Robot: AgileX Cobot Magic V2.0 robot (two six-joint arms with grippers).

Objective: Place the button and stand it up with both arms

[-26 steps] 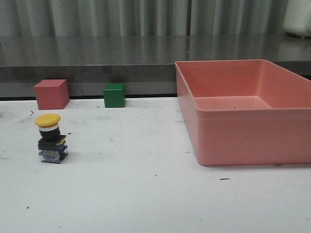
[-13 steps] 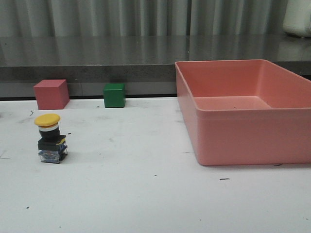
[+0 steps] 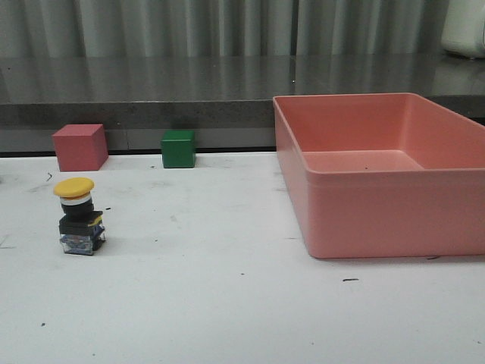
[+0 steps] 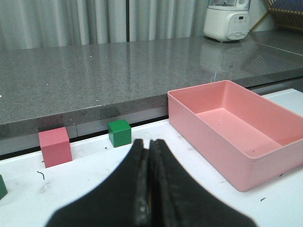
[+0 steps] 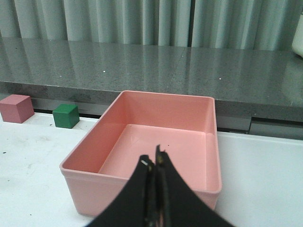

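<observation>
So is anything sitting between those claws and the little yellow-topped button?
Nothing visible. The button stands upright by itself on the white table; the pink cube and green cube sit behind it, and the pink bin is off to the right. Both claws are shut and empty.

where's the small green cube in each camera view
Front view: the small green cube sits at the table's back edge, left of centre, right of the red cube.
Left wrist view: green cube just above the shut fingertips.
Right wrist view: green cube far left.
Shared landmark: the pink plastic bin.
</observation>
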